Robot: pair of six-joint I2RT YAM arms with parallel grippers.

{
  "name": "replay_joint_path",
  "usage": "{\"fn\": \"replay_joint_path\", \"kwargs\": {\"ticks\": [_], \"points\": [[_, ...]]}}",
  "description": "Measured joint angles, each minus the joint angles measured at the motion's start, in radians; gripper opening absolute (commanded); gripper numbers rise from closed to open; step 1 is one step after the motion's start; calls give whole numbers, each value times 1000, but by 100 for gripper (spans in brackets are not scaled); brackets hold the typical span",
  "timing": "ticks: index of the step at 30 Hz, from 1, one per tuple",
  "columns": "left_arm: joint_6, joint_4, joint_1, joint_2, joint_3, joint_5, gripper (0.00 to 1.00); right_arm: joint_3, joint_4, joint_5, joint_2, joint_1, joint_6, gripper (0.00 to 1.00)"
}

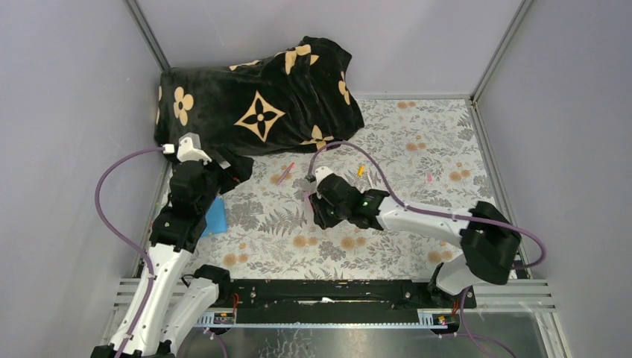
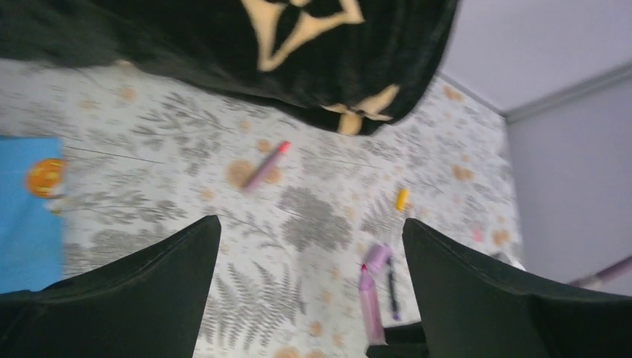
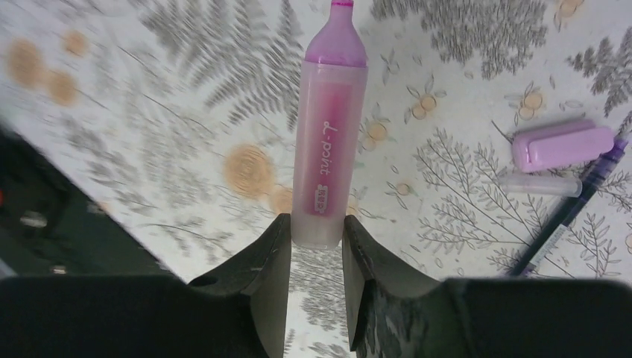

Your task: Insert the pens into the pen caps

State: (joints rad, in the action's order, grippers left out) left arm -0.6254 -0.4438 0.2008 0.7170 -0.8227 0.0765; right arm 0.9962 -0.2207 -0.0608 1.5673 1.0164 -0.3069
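My right gripper [image 3: 317, 231] is shut on the blunt end of a pink pen [image 3: 328, 149], which points away from it above the table. To its right lie a lilac pen cap [image 3: 563, 145], a clear cap [image 3: 540, 185] and a dark blue pen [image 3: 574, 205]. In the left wrist view the same pink pen [image 2: 369, 306] has its tip close to the lilac cap [image 2: 377, 257]. A red-tipped pen [image 2: 266, 165] and a yellow cap [image 2: 402, 198] lie farther off. My left gripper [image 2: 311, 227] stands open and holds nothing, at the left by the blanket's edge [image 1: 227, 170].
A black blanket with tan flowers [image 1: 261, 97] covers the back left of the floral tablecloth. A blue flat card [image 1: 217, 216] lies under the left arm. A small pink cap [image 1: 430, 178] rests toward the right. Grey walls enclose the table.
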Motion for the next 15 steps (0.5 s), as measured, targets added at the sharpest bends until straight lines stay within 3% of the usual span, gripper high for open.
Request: {"fn": "replay_joint_path", "kwargs": {"ticks": [8, 15], "points": [[-179, 111, 15, -28, 77, -256, 99, -36, 139, 32, -170, 0, -140, 24], [-248, 203, 136, 26, 95, -323, 98, -59, 200, 19, -234, 0, -205, 24]]}}
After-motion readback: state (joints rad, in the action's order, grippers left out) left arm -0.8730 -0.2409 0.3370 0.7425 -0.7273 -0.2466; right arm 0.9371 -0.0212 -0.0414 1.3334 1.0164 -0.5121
